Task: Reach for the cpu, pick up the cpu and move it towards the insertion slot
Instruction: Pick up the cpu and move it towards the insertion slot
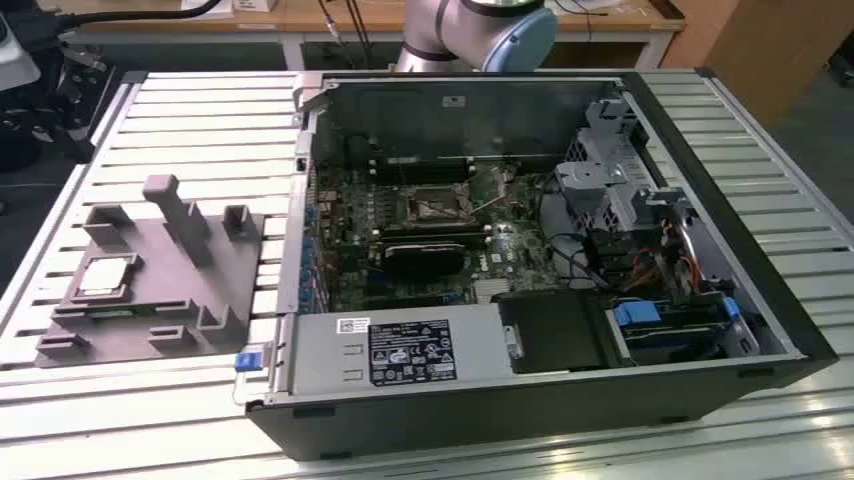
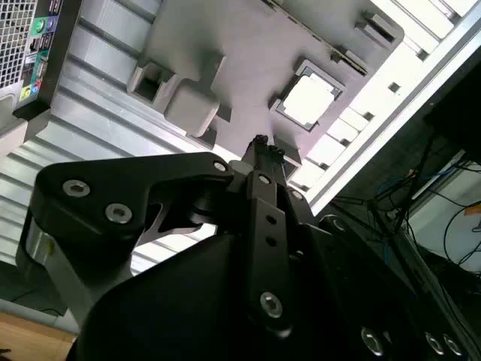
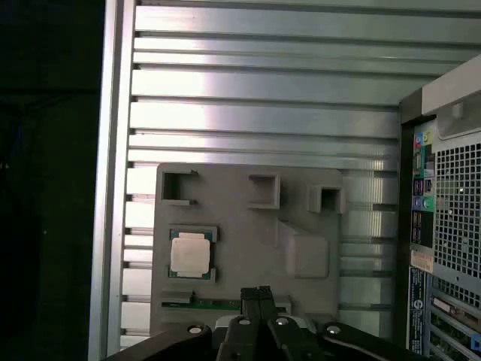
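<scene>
The desk (image 1: pixel 200 110) was a slatted aluminium surface. An open computer case (image 1: pixel 534 410) lay on its side upon it with the motherboard exposed. The insertion slot (image 1: pixel 437 207) sat near the board's middle, framed by a metal bracket. Just beside the case, on the exterior view's left, stood a grey moulded fixture (image 1: pixel 214 290). The cpu (image 1: pixel 107 277) lay flat in a square recess of that fixture, silver top up. Loose cables (image 2: pixel 421 218) trailed beyond the desk's edge. The arm (image 1: pixel 474 30) stood at the case's far side. In the first wrist view the gripper (image 3: pixel 256 295) hung over the fixture's edge, pointing down, near the cpu but clear of it. Its fingers (image 3: pixel 248 295) were pressed together and held nothing.
</scene>
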`<state>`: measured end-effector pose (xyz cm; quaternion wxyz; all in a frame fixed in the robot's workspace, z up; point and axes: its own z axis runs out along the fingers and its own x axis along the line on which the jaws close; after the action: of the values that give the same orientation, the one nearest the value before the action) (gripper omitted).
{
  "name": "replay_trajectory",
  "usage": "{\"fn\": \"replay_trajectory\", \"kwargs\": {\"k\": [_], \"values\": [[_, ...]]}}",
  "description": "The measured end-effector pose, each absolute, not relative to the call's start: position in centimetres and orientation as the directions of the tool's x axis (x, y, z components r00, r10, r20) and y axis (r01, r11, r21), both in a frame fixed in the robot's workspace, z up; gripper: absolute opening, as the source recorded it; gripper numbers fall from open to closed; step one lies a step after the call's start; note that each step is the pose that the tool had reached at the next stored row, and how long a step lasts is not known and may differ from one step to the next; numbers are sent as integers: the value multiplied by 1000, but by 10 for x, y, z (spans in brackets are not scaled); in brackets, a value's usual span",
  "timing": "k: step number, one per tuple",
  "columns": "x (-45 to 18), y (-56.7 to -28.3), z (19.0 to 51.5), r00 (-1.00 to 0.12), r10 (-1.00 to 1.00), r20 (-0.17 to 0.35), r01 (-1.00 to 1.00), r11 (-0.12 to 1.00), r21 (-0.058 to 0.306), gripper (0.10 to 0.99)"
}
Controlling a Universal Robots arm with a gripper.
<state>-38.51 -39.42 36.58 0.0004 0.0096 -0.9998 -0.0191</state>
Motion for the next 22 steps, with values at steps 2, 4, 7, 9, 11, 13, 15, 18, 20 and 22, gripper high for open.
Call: {"fn": "replay_trajectory", "kwargs": {"k": [2, 4, 7, 9, 11, 13, 15, 18, 20, 22], "values": [[-385, -394, 366, -1000, -19, 0, -19, 999, 38, 106], [-385, -394, 366, -1000, -19, 0, -19, 999, 38, 106], [-385, -394, 365, -1000, -19, 0, -19, 999, 38, 106], [-386, -394, 364, -1000, -19, 0, -19, 999, 38, 106], [-387, -394, 363, -1000, -19, 0, -19, 999, 38, 106], [-388, -394, 361, -1000, -19, 0, -19, 999, 38, 106], [-389, -394, 359, -1000, -19, 0, -19, 999, 38, 106], [-391, -394, 357, -1000, -19, 0, -19, 999, 38, 106], [-392, -394, 355, -1000, -19, 0, -19, 999, 38, 106], [-393, -394, 353, -1000, -19, 0, -19, 999, 38, 106]]}}
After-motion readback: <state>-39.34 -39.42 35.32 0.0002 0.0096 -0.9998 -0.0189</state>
